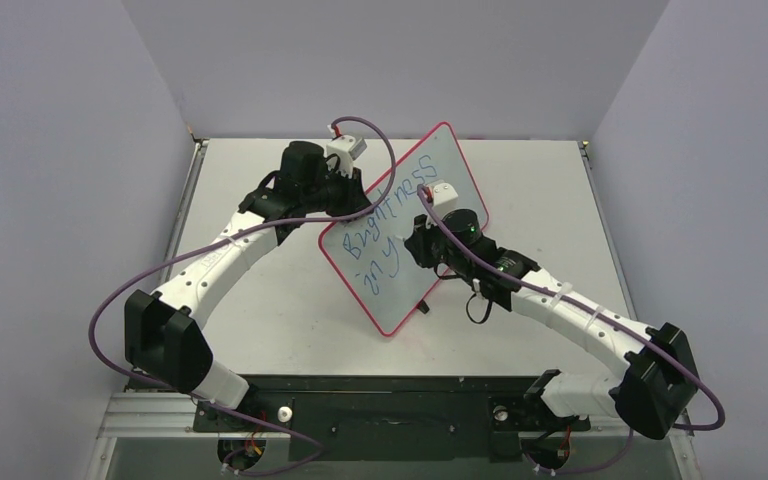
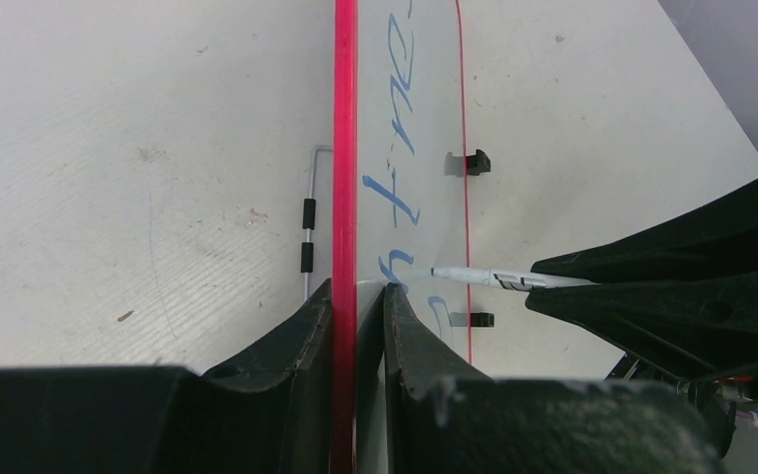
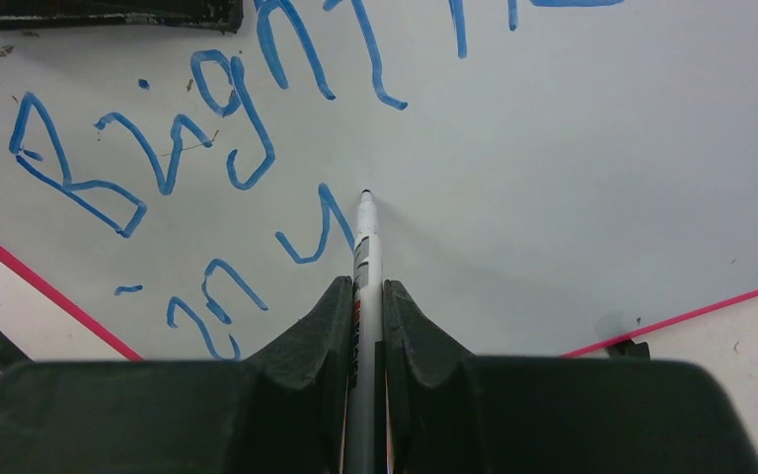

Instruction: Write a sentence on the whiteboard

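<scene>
Left gripper: my two black fingers are pinched narrow on the red-pink rim of the white rectangular whiteboard, one finger on the back and one on the written face. The board is up on edge and tilted, mid-table, between my two arms, with its long axis running from near-centre to far-right in the top view. I can't tell whether the lower edge touches the pale grey table.

Right gripper: fingers closed tight on a slim white-barrelled marker, which points away from the wrist. Its dark tip touches the white face just right of the last blue stroke.

The blue handwritten sentence is in two lines. The top line reads roughly "Brightness" (letters are wobbly, and only "Bright" shows in the right wrist view). The second line so far is "in y". The marker tip sits at the end of that "y".

Two small black clips sit on the board's far long edge as seen from the left wrist. A thin bent metal wire with two black sleeves stands just behind the board's back, close to the rim. The rest of the white face, right of and below the writing, is bare.
</scene>
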You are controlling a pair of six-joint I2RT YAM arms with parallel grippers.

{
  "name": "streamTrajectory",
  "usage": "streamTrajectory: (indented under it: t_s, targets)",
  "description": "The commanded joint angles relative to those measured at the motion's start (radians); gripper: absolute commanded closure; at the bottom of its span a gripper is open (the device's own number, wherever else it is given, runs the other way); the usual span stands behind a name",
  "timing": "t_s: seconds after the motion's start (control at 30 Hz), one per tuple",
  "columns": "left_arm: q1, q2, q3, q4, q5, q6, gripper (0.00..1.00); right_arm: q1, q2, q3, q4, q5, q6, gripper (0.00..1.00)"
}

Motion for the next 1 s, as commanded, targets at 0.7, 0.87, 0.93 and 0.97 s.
streamTrajectory:
  t_s: [0.7, 0.87, 0.93, 0.97]
  targets:
    - [0.009, -0.037, -0.01, 0.036, -0.118, 0.108, 1.0, -0.003, -0.018, -0.068, 0.056, -0.069, 0.034, 1.0]
    - [0.009, -0.039, -0.01, 0.036, -0.118, 0.109, 1.0, -0.005, -0.028, -0.086, 0.047, -0.043, 0.034, 1.0]
    - [0.009, -0.039, -0.011, 0.035, -0.118, 0.109, 1.0, -0.006, -0.03, -0.083, 0.037, -0.022, 0.034, 1.0]
    - [0.009, -0.039, -0.011, 0.035, -0.117, 0.109, 1.0, -0.006, -0.03, -0.076, 0.032, -0.005, 0.033, 1.0]
